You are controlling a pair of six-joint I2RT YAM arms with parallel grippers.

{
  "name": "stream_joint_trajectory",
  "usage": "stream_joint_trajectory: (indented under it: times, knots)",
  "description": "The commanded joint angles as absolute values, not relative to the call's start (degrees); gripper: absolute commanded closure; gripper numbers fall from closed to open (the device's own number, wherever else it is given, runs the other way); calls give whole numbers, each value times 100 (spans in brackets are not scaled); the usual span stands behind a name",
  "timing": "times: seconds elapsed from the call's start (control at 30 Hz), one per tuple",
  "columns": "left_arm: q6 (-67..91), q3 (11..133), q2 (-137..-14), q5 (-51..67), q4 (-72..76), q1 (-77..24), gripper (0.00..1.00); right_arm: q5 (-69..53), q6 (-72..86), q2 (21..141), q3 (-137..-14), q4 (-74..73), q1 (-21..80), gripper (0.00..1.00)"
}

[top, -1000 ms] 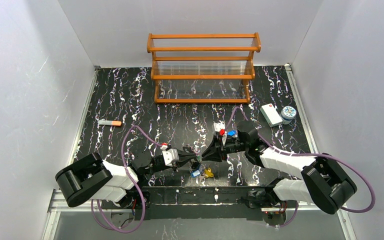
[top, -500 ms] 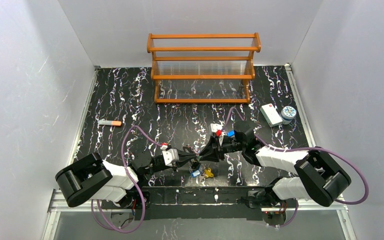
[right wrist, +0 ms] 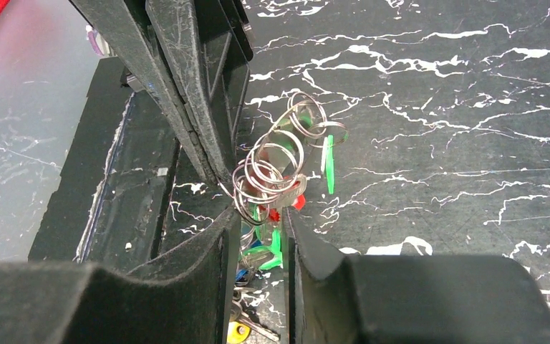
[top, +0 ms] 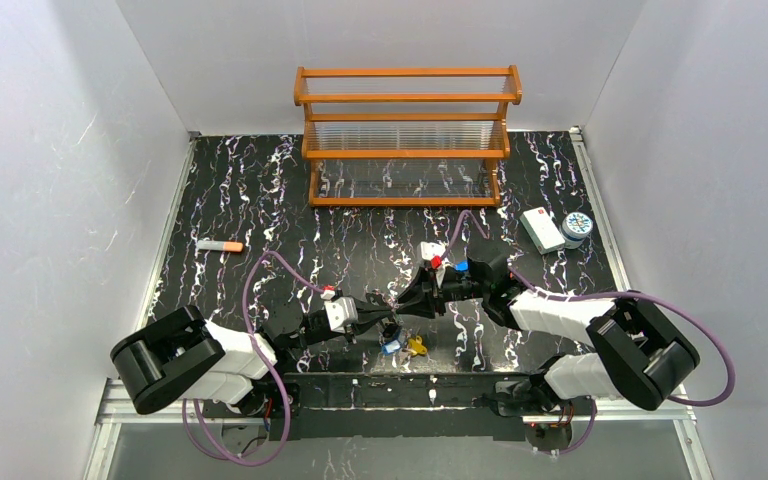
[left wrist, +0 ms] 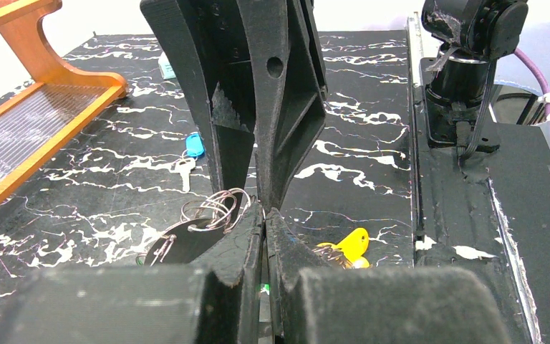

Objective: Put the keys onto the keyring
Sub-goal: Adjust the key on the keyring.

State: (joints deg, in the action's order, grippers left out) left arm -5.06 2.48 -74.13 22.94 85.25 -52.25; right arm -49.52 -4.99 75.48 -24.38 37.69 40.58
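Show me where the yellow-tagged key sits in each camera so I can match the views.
Top external: the yellow-tagged key lies on the table, low centre, near the front edge.
Left wrist: lower right of centre.
Right wrist: a sliver at the bottom edge, left of centre.
Shared landmark: the silver ring cluster, left of the key in left wrist, above it in right wrist; too small from above.

Rack (top: 407, 135) at the bench (top: 260, 200) back; box (top: 538, 229) and tin (top: 577, 227) right, pen (top: 220, 245) left; left tool (top: 387, 311) and right tool (top: 406, 303) meet tip-to-tip up front, keys (top: 405, 345) just before them.
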Motion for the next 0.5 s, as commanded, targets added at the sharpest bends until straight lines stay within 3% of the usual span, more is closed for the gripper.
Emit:
stream_joint_trajectory:
  times: [0.0,0.2,0.4,0.47]
  knots:
    - [-519,263,-7269,2269,8859,-5238,100,-5200,-615,7629,-2636,4276,4111,64]
    - [-524,257,-7260,2261,8859,-5238,100,-5327,-589,7734,-2664,4421,4157,70]
    - [-523,224,-7242,2220,8859,-5243,100,-5310,-644,7657,-2649,4348,4163,97]
    - [-519,212,-7230,2179,8855,-5238,100,-5341,-723,7638,-2693,4167,4158,99]
